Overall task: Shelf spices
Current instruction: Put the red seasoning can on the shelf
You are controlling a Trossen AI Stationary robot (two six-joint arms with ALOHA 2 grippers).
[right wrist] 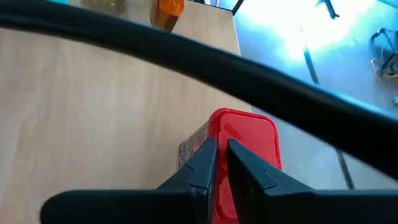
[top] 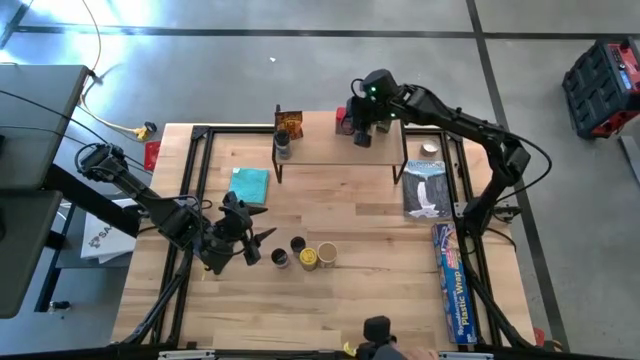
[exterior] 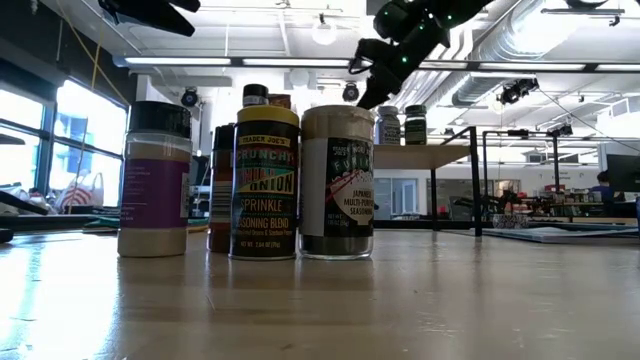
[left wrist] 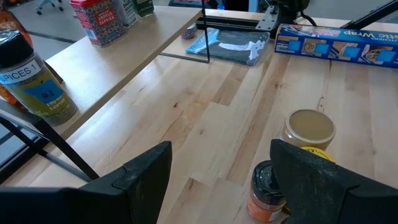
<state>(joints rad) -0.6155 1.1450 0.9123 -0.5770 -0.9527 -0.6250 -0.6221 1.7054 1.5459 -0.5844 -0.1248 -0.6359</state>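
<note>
a teal cloth [top: 249,184] and blue plastic wrap box [top: 453,280] lie on the table [top: 350,215].

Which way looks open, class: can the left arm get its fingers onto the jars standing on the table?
Probably yes. The left gripper is open above the jars, with bare table around them and nothing between.

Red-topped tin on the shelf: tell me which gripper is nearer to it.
Right. The right gripper is directly over the red-topped tin near the middle of the shelf's back edge. The left gripper is off the shelf, up in the air above the jars on the table.
</note>
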